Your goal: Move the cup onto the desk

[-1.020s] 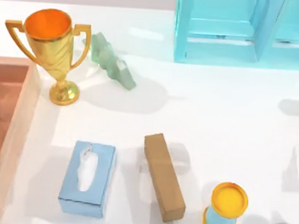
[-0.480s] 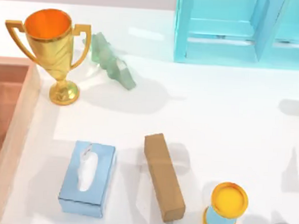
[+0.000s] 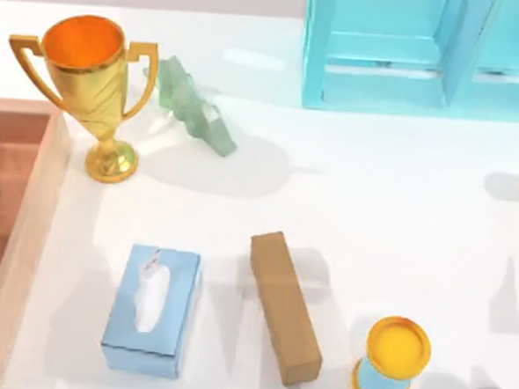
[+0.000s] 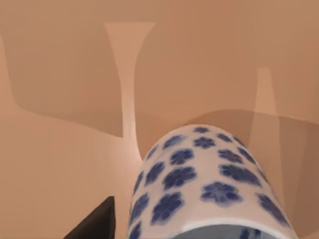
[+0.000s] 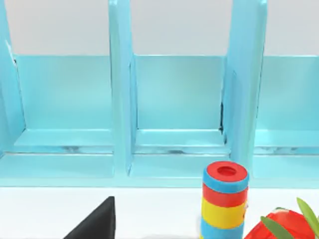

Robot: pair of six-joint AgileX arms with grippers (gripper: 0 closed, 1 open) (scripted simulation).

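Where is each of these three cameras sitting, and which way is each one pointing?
Top view: above the table, looking down on the blue-and-yellow spool, trophy, tissue box, brown block and blue shelf.
Left wrist view: on the left arm, facing a flowered cup on a tan surface; a dark gripper part shows.
Right wrist view: on the right arm, facing the shelf and a striped ring stack.
Shared: the shelf.

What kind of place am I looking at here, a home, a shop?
Probably a rendered desk or study corner: a white tabletop holding a light-blue tissue box, a gold two-handled trophy and a turquoise open-fronted shelf unit.
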